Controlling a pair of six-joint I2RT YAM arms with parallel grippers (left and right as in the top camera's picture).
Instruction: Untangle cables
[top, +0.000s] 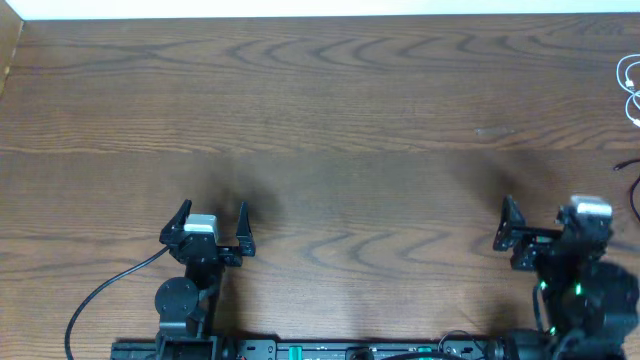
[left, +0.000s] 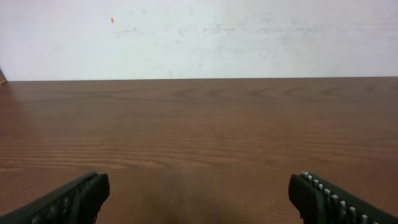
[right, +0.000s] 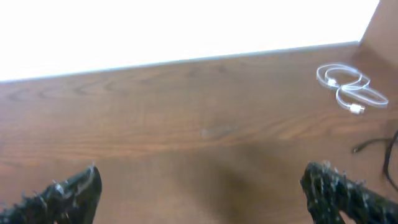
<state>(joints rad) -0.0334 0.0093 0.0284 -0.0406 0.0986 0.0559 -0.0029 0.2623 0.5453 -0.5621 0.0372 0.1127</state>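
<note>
Lying at the far right edge of the table, the white cable sits ahead and to the right of the right gripper, its loose double loop stretched roughly front to back. The black cable trails just nearer, mostly cut off by the frame. Both grippers stand wide and empty. The left gripper is well apart, so the right arm looks better placed to reach.
</note>
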